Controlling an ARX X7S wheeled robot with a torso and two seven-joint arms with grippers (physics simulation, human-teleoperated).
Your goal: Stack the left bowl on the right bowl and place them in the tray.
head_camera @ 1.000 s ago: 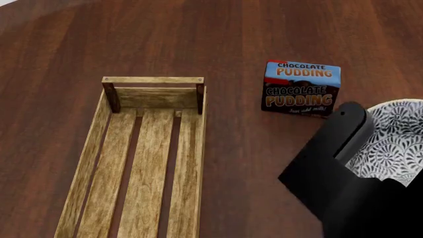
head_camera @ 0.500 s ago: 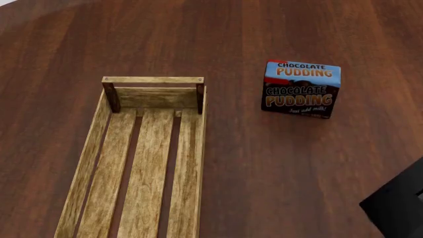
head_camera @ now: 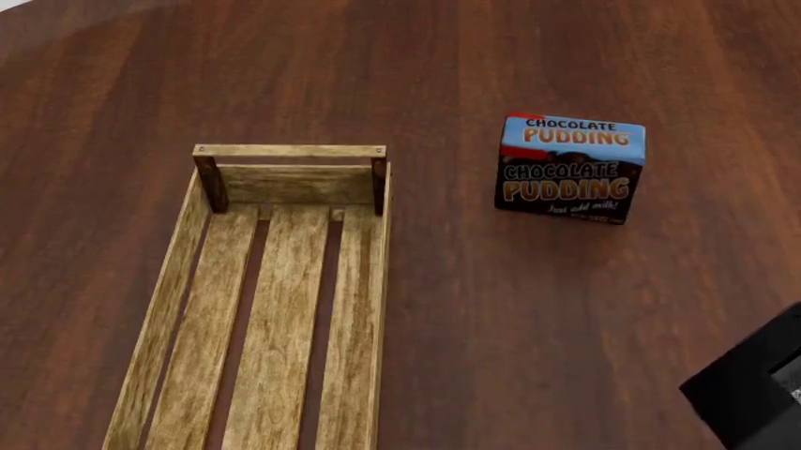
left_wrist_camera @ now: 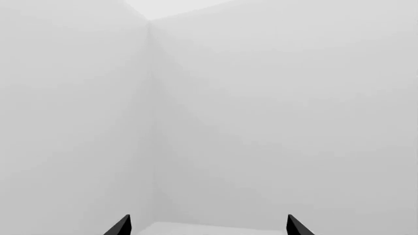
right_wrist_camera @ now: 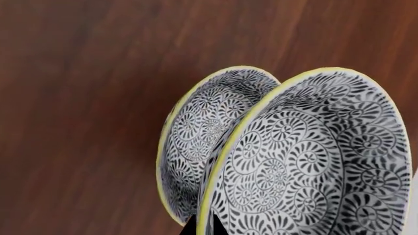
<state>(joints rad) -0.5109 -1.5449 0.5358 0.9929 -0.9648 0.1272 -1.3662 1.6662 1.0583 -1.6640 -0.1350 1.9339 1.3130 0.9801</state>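
Observation:
The tray [head_camera: 288, 151] is a long light-wood slatted crate at the left of the head view, and nothing lies in it. No bowl shows in the head view. In the right wrist view, two black-and-white patterned bowls with yellow rims show: a near one tilted over the dark wood table and a second one [right_wrist_camera: 202, 132] standing on the table, partly behind it. My right gripper [right_wrist_camera: 203, 227] is shut on the near bowl's rim. I cannot tell whether the bowls touch. My left gripper [left_wrist_camera: 207, 227] is open and empty, facing a pale wall.
A chocolate pudding box [head_camera: 569, 169] stands upright to the right of the tray's far end. A black part of my right arm [head_camera: 757, 394] fills the lower right corner of the head view. The dark wood table [head_camera: 501, 319] lies between tray and arm.
One second ago my right arm and a bowl showed at the right of the head view. The arm has drawn back to the lower right corner, and the bowl has left that view.

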